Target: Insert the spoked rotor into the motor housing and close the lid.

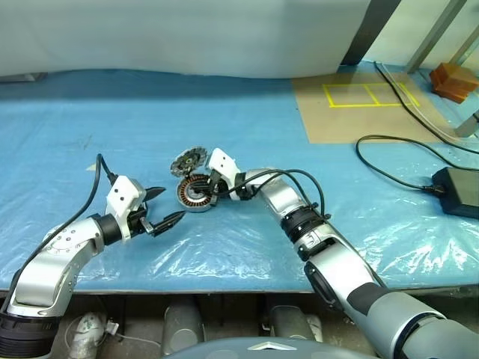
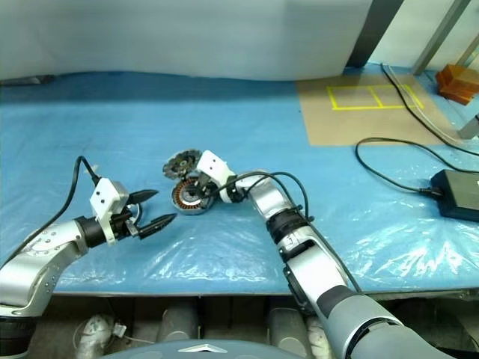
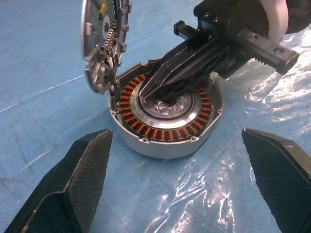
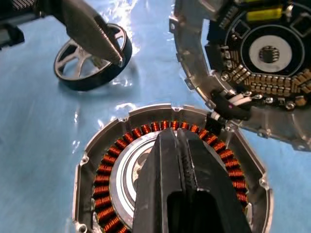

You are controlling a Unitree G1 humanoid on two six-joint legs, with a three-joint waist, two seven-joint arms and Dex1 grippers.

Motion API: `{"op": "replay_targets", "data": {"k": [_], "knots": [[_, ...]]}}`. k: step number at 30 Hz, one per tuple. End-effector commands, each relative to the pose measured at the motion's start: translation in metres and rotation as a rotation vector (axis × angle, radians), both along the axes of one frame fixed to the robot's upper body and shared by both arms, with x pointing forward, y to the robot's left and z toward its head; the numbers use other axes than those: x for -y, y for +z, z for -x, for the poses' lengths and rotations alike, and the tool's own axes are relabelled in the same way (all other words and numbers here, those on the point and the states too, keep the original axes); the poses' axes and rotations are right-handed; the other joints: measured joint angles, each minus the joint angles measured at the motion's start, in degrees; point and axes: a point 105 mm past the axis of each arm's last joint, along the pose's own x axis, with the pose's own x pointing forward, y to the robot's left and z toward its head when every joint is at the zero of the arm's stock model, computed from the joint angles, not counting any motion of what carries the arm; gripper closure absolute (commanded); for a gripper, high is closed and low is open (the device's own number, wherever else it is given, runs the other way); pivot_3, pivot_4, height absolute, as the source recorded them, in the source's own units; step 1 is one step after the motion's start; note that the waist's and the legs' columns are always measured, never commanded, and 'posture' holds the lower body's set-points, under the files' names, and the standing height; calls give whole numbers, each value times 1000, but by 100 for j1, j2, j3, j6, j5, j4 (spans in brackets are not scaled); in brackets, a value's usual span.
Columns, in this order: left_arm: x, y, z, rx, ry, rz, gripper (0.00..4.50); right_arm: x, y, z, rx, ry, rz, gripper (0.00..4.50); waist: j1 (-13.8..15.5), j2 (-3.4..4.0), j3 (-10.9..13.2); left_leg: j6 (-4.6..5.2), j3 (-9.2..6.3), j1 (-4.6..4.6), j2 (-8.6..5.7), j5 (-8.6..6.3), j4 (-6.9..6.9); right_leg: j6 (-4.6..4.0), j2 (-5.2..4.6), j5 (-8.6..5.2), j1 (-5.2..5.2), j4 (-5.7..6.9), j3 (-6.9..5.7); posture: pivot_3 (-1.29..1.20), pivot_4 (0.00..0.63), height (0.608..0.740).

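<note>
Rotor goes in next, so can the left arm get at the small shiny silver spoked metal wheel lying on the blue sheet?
Probably yes: the open left gripper hangs close by the small shiny spoked rotor, with nothing seen between them.

head: 2 eyes look down over table [image 1: 247, 120] | wrists: close, share motor housing [image 3: 165, 127]

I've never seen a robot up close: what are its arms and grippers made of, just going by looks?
Both arms are rounded silver-grey shells with black joint rings. A white block sits at each wrist, with a black cable looping out of it. The left gripper and right gripper each end in two tapered black fingers with finely textured pads.
</note>
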Motion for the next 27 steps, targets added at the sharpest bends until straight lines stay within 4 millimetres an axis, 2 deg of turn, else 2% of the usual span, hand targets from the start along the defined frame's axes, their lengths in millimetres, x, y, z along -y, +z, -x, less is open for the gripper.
{"op": "replay_targets", "data": {"k": [1,5,11,13,15,19,21,27], "knots": [[4,8,0,42,-16,0,0,1,-20,6,-65,-3,44,4482,-9,1,-1,0,0,5,0,0,0,0,0,0,2,2,2,0,150,740],[5,6,0,39,-19,-1,0,-2,-8,2,-71,-19,-15,4482,-2,2,-1,1,0,8,-1,0,0,0,0,0,6,4,3,0,150,740],[6,6,-1,40,-24,0,0,-7,50,0,-167,10,-320,4482,7,3,0,1,0,-4,1,0,1,0,0,0,-2,0,1,0,150,740],[6,6,-1,39,-25,-1,0,-6,58,1,-180,22,-357,4482,13,2,-1,2,0,-11,0,1,1,0,0,1,-6,-2,0,0,150,740],[6,6,-1,39,-26,-2,0,-7,53,4,-173,37,-322,4482,15,2,-1,1,0,-11,0,0,1,1,0,1,-6,-2,-3,0,150,740],[6,6,-2,41,-28,-3,0,-8,7,15,-91,70,-81,4482,12,2,-1,0,-1,-10,1,0,-3,0,0,0,-6,-3,-6,0,150,740],[7,7,-2,43,-28,-3,0,-9,-4,19,-93,70,-53,4482,11,3,0,0,-1,-11,1,0,-3,0,0,0,-6,-4,-6,0,150,740],[6,6,-1,41,-24,-4,0,-9,-3,15,-111,34,-78,4482,6,2,-1,1,0,-6,0,0,-3,0,-1,0,-4,-2,-2,0,150,740]]}}
